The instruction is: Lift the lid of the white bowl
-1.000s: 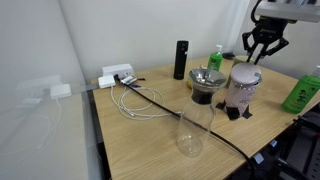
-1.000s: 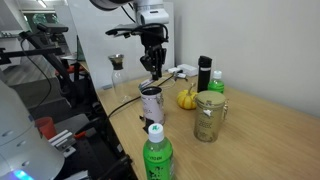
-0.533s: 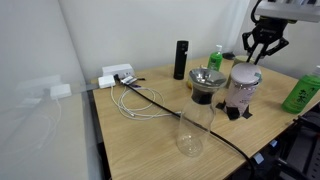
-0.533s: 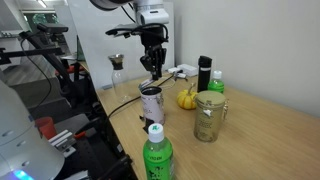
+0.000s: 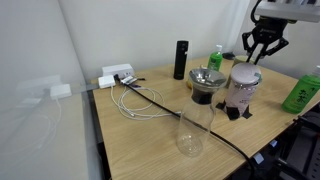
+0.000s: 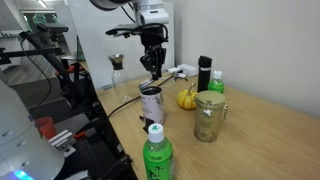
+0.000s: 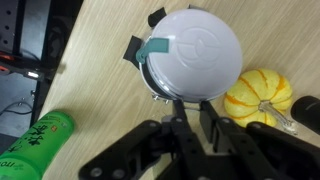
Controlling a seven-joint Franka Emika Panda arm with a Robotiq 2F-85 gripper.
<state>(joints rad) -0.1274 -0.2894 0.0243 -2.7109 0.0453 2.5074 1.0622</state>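
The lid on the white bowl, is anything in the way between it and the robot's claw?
Nothing visible is. The gripper is nearly closed, its fingertips touching the lid's raised edge. The yellow pumpkin and the green bottle stand off to the sides, not under the gripper.

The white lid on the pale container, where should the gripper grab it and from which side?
Pinch the lid by its raised rim, coming straight down. It is a round cap tilted partly open on the upright container, and the nearly closed gripper touches its raised edge.
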